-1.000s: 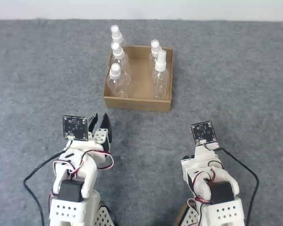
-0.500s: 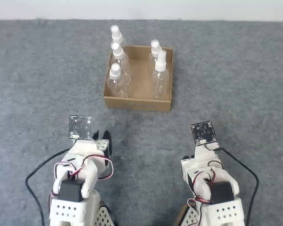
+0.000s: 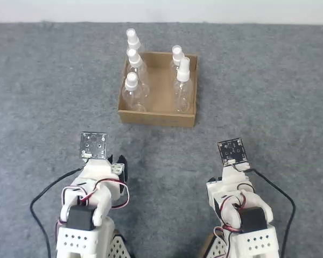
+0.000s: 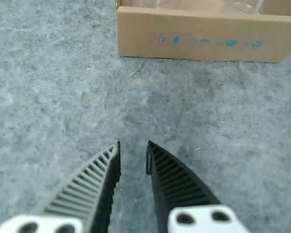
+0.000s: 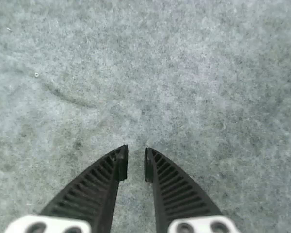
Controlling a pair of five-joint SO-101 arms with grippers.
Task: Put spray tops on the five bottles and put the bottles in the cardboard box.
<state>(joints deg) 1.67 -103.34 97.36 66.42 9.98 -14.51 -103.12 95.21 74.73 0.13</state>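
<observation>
The cardboard box (image 3: 157, 115) stands at the back middle of the grey mat, and its near wall (image 4: 203, 41) faces my left gripper. Inside it stand several clear bottles, each with a white spray top, such as one at the near left (image 3: 132, 92) and one at the right (image 3: 183, 86). My left gripper (image 4: 133, 144) is shut on nothing, low over the mat well short of the box; its dark fingers (image 3: 121, 165) show beside the left arm's wrist. My right gripper (image 5: 135, 149) is also shut and empty above bare mat, folded back near its base.
Grey carpet-like mat (image 3: 258, 107) covers the table around the box. Both arm bases sit at the near edge, the left arm (image 3: 89, 209) and the right arm (image 3: 239, 209), with black cables trailing beside them.
The left arm has pulled back toward its base, away from the box, and its fingers have stayed shut. The right arm, the box and the bottles have not moved.
</observation>
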